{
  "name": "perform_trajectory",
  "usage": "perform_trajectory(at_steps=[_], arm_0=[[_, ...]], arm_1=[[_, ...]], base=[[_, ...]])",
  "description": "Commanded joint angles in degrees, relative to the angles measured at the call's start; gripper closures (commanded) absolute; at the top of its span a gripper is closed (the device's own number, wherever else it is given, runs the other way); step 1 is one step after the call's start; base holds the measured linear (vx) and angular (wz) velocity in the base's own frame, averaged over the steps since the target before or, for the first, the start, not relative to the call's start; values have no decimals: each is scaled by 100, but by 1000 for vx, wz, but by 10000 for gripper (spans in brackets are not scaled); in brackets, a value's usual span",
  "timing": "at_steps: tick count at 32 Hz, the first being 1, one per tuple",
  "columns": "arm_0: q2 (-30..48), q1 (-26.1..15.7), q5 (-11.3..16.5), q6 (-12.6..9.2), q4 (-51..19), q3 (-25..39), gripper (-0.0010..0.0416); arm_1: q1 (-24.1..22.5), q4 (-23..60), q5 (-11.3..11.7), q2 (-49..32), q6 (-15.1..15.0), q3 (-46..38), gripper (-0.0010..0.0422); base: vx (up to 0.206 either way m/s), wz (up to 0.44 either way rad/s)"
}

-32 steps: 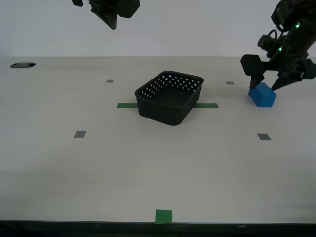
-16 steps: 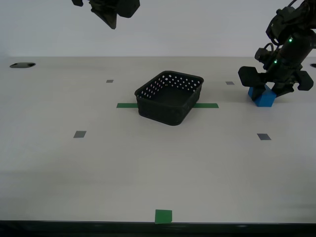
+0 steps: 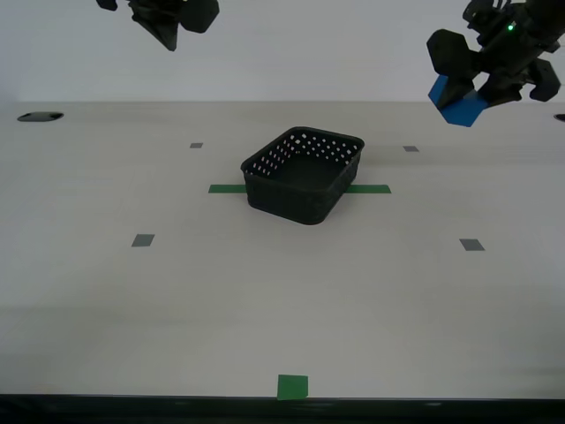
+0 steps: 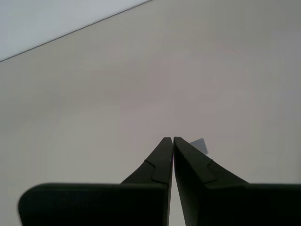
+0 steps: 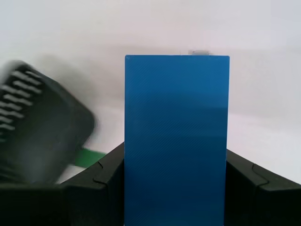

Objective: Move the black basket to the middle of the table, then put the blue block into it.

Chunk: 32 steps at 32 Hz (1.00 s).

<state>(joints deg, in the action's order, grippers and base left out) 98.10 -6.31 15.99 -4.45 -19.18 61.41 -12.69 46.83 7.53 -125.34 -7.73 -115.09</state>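
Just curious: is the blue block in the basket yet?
No. My first gripper holds the block in the air; the basket looks empty.

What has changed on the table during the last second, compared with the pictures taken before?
My first claw came down around the blue block, shut on it and lifted it off the table; it now hangs in the air at the exterior view's right. My second claw, shut and empty, shifted slightly toward the exterior view's left. The black basket stayed on the green tape strip.
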Motion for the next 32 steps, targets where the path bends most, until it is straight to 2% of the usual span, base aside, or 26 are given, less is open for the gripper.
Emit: perform_trajectory(at_steps=[1,4,6,9,11,13,14,15,17,20,24,27,28,31,32], arm_0=[[-358,-195,286,-61,-55,-28,407],[-595,-715,743,-107,-15,50,407],[-588,-990,887,-118,-9,116,407],[-581,-1598,887,-122,186,146,407],[-581,-1757,887,-122,291,146,407],[-581,-2153,887,-168,538,146,407],[-433,-2457,903,-179,717,146,407],[-258,-2570,968,-186,839,146,407],[4,-2680,975,-186,929,146,407],[446,-2730,973,-199,1469,146,407],[474,-2726,623,-195,1633,166,406],[474,-2706,584,-140,1700,164,406],[474,-2710,337,-140,1742,164,404],[474,-2702,219,-138,1744,168,381],[474,-2704,219,-140,1744,168,358]], arm_1=[[175,7,-66,-2,28,-7,412],[387,48,-70,-2,61,-7,412],[435,72,-68,-2,68,-7,412],[452,109,-70,-2,66,-7,412],[450,107,-70,-2,66,-7,412],[457,107,-68,-2,66,-7,412],[457,107,-70,-2,72,-7,412],[457,109,-70,-2,94,-7,412],[455,111,-72,-2,103,-7,412],[452,153,-72,-2,103,-7,412],[457,269,-74,-2,103,-4,412],[452,275,-96,-2,105,4,412],[450,278,-96,-2,105,4,412],[452,278,-96,-2,105,4,412],[450,280,-96,-2,105,4,412]], base=[[0,0],[0,0],[0,0],[4,10],[0,0],[0,0],[0,0],[0,0],[0,0],[0,0],[0,0],[0,0],[0,0],[0,0],[0,0]])
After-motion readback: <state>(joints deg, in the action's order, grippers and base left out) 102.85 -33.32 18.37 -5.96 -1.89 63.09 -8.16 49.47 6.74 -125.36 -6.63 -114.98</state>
